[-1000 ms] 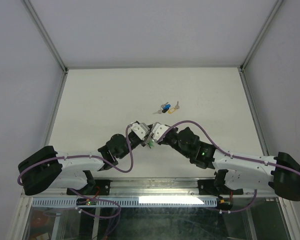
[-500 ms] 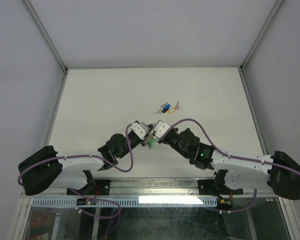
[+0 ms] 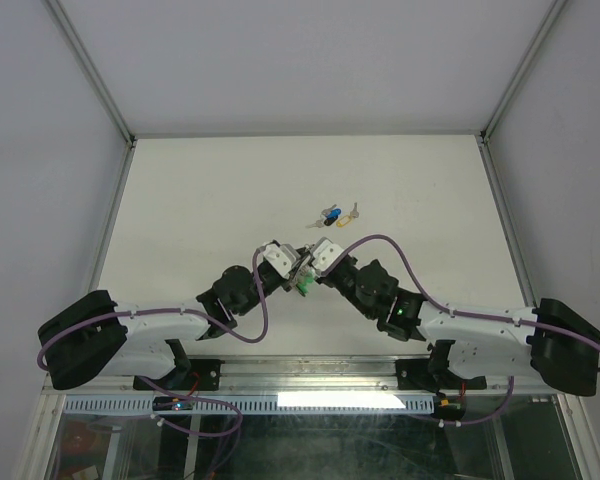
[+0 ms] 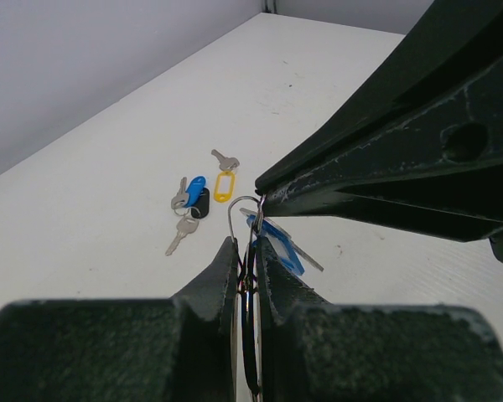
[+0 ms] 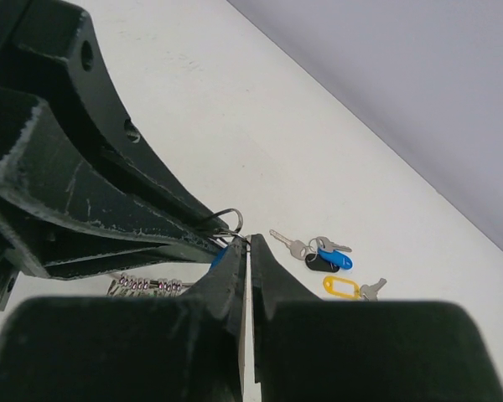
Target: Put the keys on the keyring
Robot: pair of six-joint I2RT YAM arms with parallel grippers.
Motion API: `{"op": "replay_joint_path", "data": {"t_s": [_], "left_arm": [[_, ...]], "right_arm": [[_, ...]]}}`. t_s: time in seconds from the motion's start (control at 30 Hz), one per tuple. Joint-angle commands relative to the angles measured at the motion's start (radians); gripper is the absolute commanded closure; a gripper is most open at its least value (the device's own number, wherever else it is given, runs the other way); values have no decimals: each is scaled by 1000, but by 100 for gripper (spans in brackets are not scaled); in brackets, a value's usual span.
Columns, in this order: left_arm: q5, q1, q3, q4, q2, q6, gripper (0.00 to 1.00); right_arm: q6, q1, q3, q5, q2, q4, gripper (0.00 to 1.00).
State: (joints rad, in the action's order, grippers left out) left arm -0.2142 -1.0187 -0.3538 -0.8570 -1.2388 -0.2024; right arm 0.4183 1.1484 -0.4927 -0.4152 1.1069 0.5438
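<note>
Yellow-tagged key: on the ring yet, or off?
Off. The yellow-tagged key lies on the table, apart from the keyring, which is pinched in the left gripper.

From the left wrist, the thin silver wire keyring [image 4: 231,216] shows only its upper arc; the rest is hidden between the black fingers [image 4: 211,280] of the left gripper [image 4: 245,249]. The black right gripper [image 4: 261,193] is cut off by the top and right edges. From above, the ring is too small to see, and the tiny plastic-headed silver keys [image 3: 335,216] blur into 1 cluster
</note>
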Motion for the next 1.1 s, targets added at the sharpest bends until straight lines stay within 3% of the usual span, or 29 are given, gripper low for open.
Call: {"op": "replay_joint_path", "data": {"t_s": [0.0,0.4,0.77,1.07], "left_arm": [[151,-17,-37,-28,-1,9,100],[196,-17,-57,2,-19,2,100],[182,-17,-57,6,-16,-1,100],[158,-17,-51,2,-6,-7,100]], "right_arm": [[-31,-4,-7,-89,6,211,100],[-43,-3,0,-100,3,243,100],[-7,-4,11,-106,-84,156,100],[-42,-33,7,107,-306,-226,97]]}}
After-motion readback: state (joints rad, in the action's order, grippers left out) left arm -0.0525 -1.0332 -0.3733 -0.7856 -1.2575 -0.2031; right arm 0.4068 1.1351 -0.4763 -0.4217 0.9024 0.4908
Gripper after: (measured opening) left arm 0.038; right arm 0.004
